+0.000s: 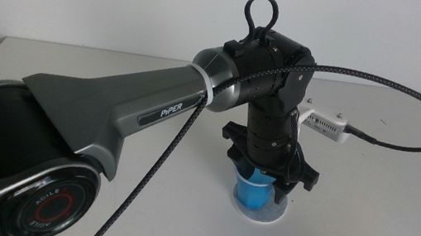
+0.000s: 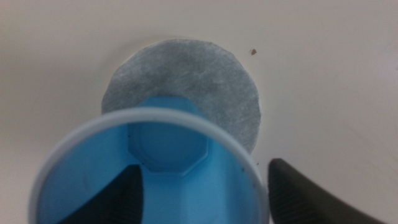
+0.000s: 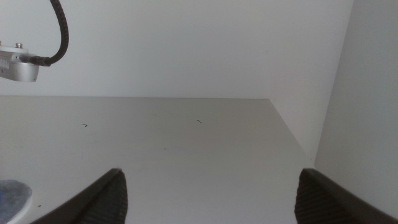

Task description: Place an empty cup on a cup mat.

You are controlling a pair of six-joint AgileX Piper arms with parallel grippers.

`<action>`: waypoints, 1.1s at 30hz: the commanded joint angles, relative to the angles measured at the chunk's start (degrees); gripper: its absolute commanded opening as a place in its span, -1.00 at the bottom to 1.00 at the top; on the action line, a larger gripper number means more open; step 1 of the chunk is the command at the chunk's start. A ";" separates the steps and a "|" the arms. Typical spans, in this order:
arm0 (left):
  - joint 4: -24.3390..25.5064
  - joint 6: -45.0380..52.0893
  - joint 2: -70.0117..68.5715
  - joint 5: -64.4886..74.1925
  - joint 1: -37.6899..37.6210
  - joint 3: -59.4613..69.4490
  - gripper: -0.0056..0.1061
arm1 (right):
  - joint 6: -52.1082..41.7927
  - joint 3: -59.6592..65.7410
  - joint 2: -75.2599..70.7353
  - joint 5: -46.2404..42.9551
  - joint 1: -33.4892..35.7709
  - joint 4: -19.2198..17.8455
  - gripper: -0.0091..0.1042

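One blue cup [image 1: 252, 193] stands upright on the round grey cup mat [image 1: 263, 215], out in the middle of the white table [image 1: 362, 224]. In the middle view the cup sits a bit toward the left part of the mat, so more of the mat's pale edge peeks out on the right and in front. I cannot tell for sure if the cup's bottom is touching the mat or just above it.

Looking down from the left wrist view, the cup [image 2: 168, 168] is empty. Its inside is light blue, its rim is thin and white, and its flat bottom shows. The speckled grey mat [image 2: 199, 74] lies under it and sticks out past the far side of the cup.

Around the cup is the left gripper [image 1: 267, 175]. It points straight down from the big grey arm [image 1: 110, 120] that reaches in from the left. One dark finger is inside the cup [image 2: 118, 199] and the other finger [image 2: 298, 193] is outside, but the two are open and do not pinch the cup's wall between them.

A black braided cable [image 1: 414, 98] loops over the arm and runs to a small white box [image 1: 322, 123] behind the gripper.

The right gripper [image 3: 208, 199] waits off to the side, near a white wall [image 3: 367, 93]. Its two fingers are spread wide apart with nothing between them.
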 commanded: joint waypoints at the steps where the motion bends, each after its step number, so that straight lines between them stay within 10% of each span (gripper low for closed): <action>1: -0.54 0.23 -3.88 4.92 -0.22 -1.91 0.51 | -0.49 -0.66 -1.10 -4.45 -0.04 -0.52 0.82; 8: -0.42 1.88 -4.67 4.92 -0.04 -2.41 0.97 | -0.49 -0.66 -1.10 -4.45 -0.04 -0.52 0.82; 33: 0.58 5.76 -18.76 4.85 2.79 -19.12 0.98 | -0.49 -0.66 -1.10 -4.45 -0.04 -0.52 0.82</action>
